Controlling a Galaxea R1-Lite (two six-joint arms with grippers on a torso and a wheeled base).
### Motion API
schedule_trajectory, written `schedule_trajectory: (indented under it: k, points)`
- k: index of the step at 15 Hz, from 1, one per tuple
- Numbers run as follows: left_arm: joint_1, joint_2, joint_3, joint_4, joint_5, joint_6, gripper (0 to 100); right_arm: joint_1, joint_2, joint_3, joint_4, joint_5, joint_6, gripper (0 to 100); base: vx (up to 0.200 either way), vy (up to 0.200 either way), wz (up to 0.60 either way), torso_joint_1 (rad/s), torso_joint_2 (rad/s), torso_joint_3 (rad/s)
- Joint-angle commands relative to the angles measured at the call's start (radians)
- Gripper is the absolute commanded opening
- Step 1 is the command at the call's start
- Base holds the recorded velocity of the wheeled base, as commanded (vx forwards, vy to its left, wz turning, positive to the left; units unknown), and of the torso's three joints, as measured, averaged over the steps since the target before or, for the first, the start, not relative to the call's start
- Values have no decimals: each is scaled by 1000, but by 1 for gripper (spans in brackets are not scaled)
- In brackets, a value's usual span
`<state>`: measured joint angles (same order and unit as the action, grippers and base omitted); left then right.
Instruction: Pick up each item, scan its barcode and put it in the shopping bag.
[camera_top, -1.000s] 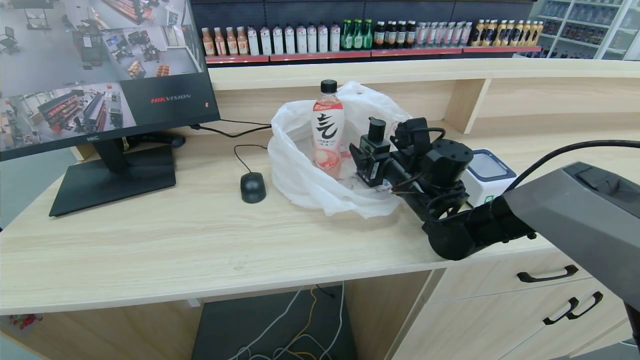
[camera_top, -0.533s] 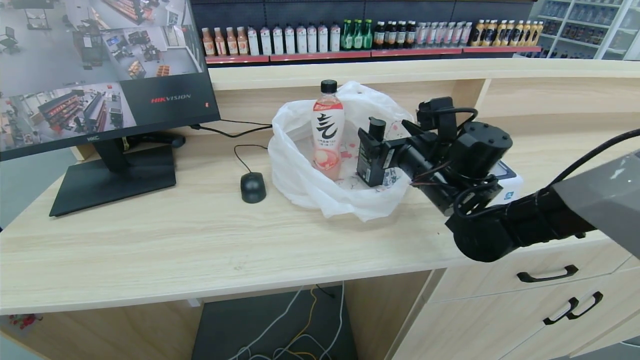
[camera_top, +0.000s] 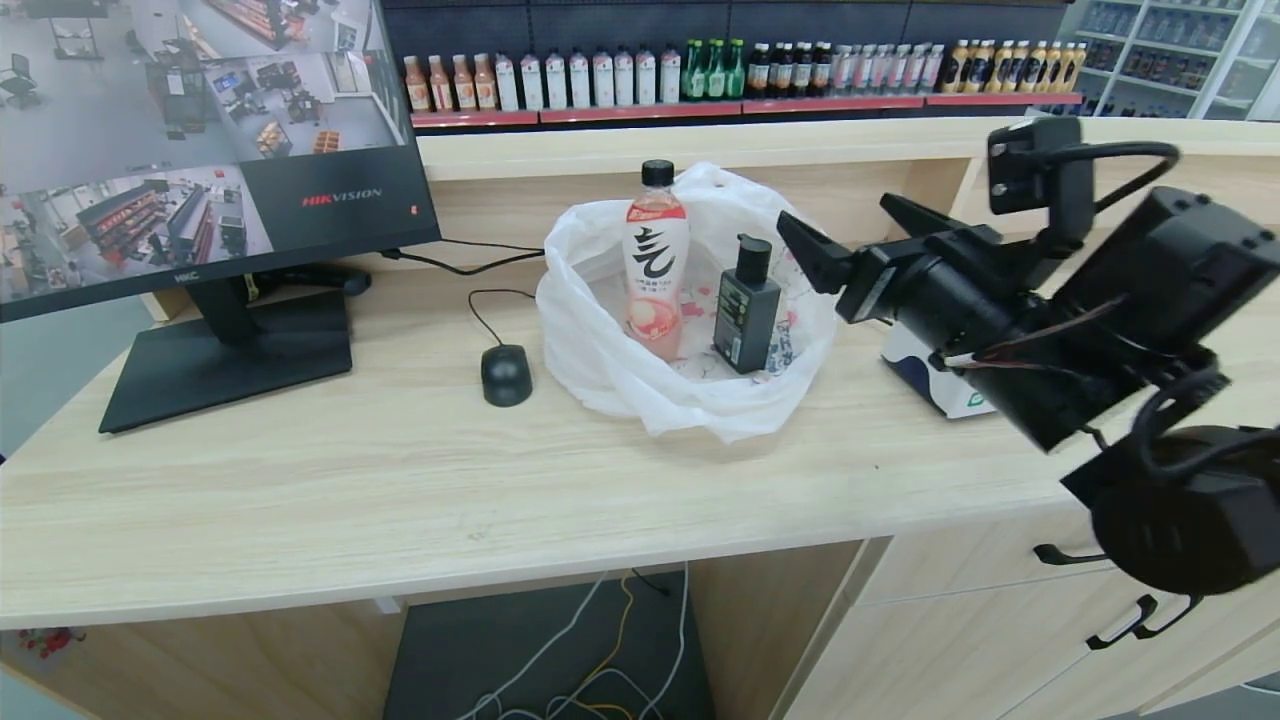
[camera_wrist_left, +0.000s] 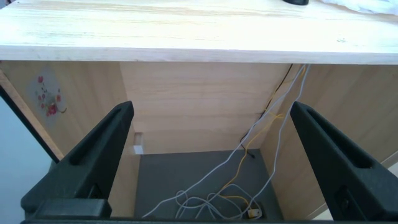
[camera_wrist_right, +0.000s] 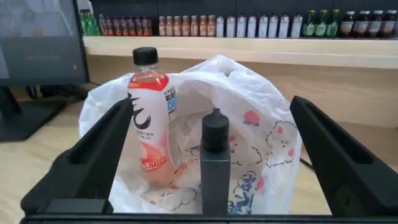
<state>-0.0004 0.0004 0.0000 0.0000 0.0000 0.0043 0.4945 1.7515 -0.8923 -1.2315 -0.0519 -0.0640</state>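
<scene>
The dark rectangular plastic bottle with a black cap stands upright inside the white plastic shopping bag. It is just beside the pink drink bottle with a black screw cap, on that bottle's right. Both rest on the bag's floor, which carries a pink and blue print. The bag's rumpled rim stands open upward around both items.

The bag sits on the pale wooden counter, close against the raised back ledge. A broad stretch of counter top lies between the bag and the near edge. The black computer mouse lies near the bag's left side. The white and blue box scanner stands to its right, partly hidden behind the right arm. The black flat monitor stands well apart at far left.

The right gripper hangs above the counter, right of the bag, fingers spread and holding nothing. The left gripper sits in front of the counter edge, fingers likewise spread.

One second ago the right gripper was low in the bag, around the dark bottle. It has since let go and drawn back up and to the right.
</scene>
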Motion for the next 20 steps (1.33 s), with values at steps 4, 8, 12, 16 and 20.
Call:
schedule_trajectory:
  k: [4,8,12,16,20]
  points:
    - [0,0,0,0,0,0,100,26,-443,372,4,12,-3,100,0,0,0,0,0,0]
    - [-1,0,0,0,0,0,100,27,-718,659,7,15,3,100,0,0,0,0,0,0]
    - [0,0,0,0,0,0,100,30,-880,892,44,15,38,100,0,0,0,0,0,0]
    - [0,0,0,0,0,0,100,32,-1258,886,675,35,44,100,0,0,0,0,0,0]
    - [0,0,0,0,0,0,100,45,-1488,891,1026,41,38,100,0,0,0,0,0,0]
